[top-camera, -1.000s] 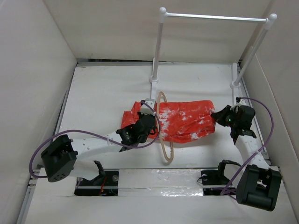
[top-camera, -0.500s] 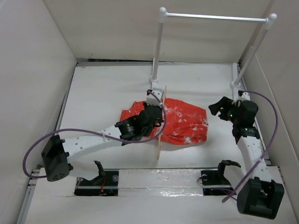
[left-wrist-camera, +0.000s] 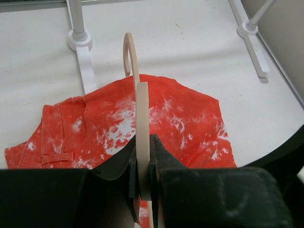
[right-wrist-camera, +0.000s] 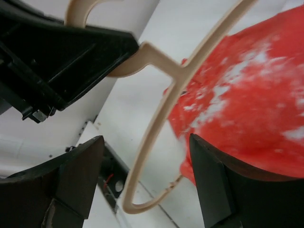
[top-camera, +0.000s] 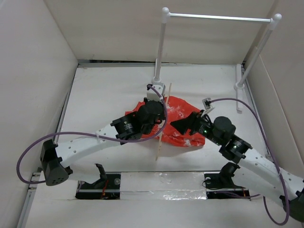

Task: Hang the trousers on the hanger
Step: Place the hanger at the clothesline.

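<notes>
The orange-red trousers with white blotches lie bunched on the white table floor. The pale beige hanger stands on edge across them, with cloth showing on both sides of it. My left gripper is shut on the hanger just below the hook; in the left wrist view its pads clamp the hanger above the trousers. My right gripper hovers open over the right part of the cloth. In the right wrist view its jaws stand wide apart either side of the hanger's loop, with the trousers beyond.
A white two-post rail stand rises at the back, its feet on the floor behind the trousers. White walls enclose the table on the left, back and right. Purple cables trail from both arms.
My right gripper opened, let go of the trousers' right end and swung left toward the hanger. My left arm turned the hanger on edge and lifted it. The cloth bunched leftward.
</notes>
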{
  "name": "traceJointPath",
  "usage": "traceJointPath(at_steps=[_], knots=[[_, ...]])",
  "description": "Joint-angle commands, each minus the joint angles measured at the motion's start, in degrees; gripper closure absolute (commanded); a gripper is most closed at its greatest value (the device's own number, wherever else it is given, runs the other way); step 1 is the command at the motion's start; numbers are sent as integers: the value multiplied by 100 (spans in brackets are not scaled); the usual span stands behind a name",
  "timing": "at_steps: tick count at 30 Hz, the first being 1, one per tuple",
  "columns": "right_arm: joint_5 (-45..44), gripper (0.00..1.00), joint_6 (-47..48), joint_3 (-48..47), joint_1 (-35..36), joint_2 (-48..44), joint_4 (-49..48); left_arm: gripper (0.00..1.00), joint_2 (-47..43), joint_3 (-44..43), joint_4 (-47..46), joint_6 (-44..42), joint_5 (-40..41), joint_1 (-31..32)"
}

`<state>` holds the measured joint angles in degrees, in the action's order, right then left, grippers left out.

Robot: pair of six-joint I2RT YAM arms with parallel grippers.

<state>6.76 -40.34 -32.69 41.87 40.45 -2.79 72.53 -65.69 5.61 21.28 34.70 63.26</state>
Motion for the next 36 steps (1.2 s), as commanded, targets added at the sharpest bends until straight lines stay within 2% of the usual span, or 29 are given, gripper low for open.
traceJointPath(at_steps=[1, 3, 8, 12, 14, 15, 19, 23, 27, 31, 35, 36], knots=[[-1221, 24, -799, 25, 777, 628, -1231, 100, -73, -532, -614, 122, 2, -7], [-1458, 27, -967, -9, 1147, 972, -1460, 100, -64, -594, -622, 122, 28, -7], [-1660, 32, -1072, -63, 1464, 1658, -1856, 100, -55, -690, -649, 87, -25, -7], [-1923, 36, -1187, -71, 1597, 1774, -1849, 100, -99, -673, -736, 87, -95, -7], [-2038, 41, -1274, -1, 1667, 1782, -1953, 100, -99, -752, -710, 61, -77, -7], [-2013, 48, -1284, 104, 1667, 1791, -2163, 100, -99, -770, -727, 52, -77, -7], [-1907, 56, -1415, 228, 1667, 1905, -2612, 100, -38, -963, -772, 34, -340, -77], [-1635, 58, -1442, 105, 1667, 2064, -2718, 100, 15, -1033, -930, 104, -734, -384], [-1643, 79, -1503, 87, 1728, 2046, -2841, 100, 173, -1253, -851, 70, -851, -516], [-1608, 92, -1609, 35, 1728, 1906, -2964, 100, 419, -1446, -790, 34, -1017, -753], [-1643, 98, -1889, -97, 1676, 1765, -3052, 100, 586, -1631, -789, 26, -1237, -895], [-1565, 99, -1942, -115, 1676, 1721, -3139, 84, 587, -1744, -772, -1, -1220, -947]])
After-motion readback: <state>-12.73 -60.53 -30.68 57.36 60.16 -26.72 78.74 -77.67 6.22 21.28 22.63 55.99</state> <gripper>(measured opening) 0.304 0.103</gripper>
